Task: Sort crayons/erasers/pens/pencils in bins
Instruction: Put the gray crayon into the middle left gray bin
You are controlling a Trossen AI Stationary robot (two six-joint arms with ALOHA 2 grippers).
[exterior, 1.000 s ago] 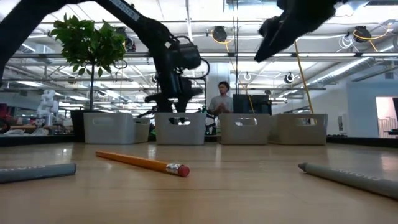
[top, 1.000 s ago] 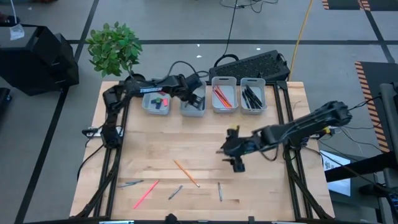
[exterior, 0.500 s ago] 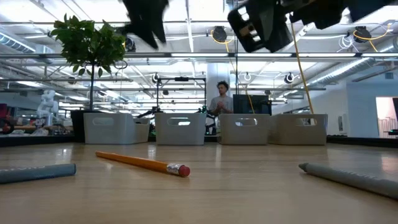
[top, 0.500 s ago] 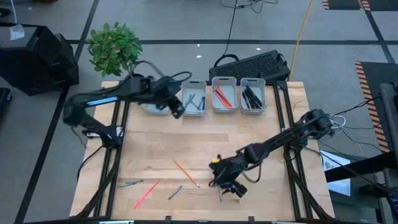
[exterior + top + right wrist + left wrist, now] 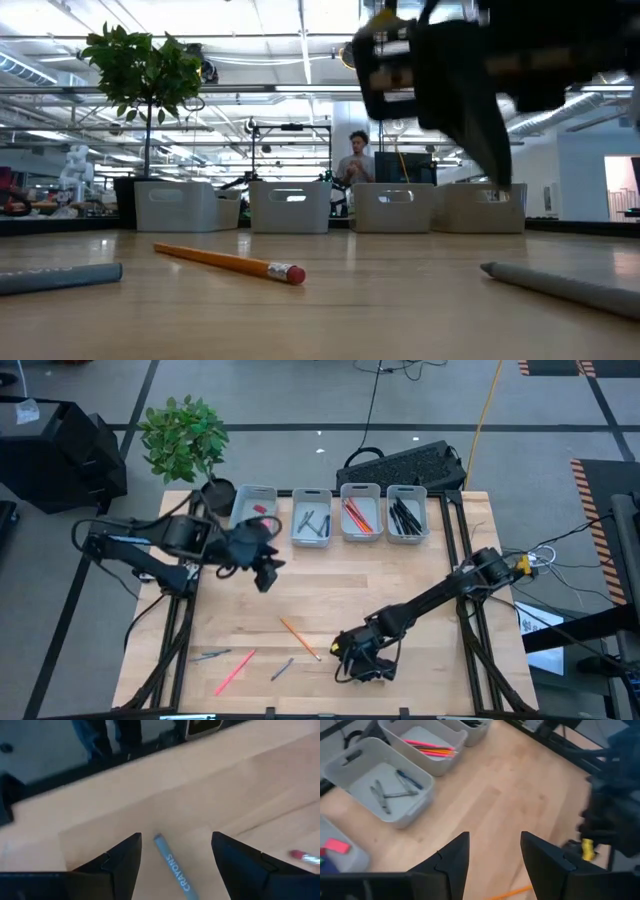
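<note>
Bins [image 5: 308,494] part filled: erasers [image 5: 258,510], crayons, pencils, pens sorted. Left on table [image 5: 400,590]: pencil [image 5: 299,638], pink stick, grey crayons. Right gripper [image 5: 175,851] spread, empty, over crayon [image 5: 174,865] (next pick, likely). Left gripper [image 5: 490,851] lifted, empty, near the bins.

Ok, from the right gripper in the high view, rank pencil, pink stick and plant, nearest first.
1. Pencil, just left of the right gripper.
2. Pink stick, front left of the table.
3. Plant, far-left corner.
</note>
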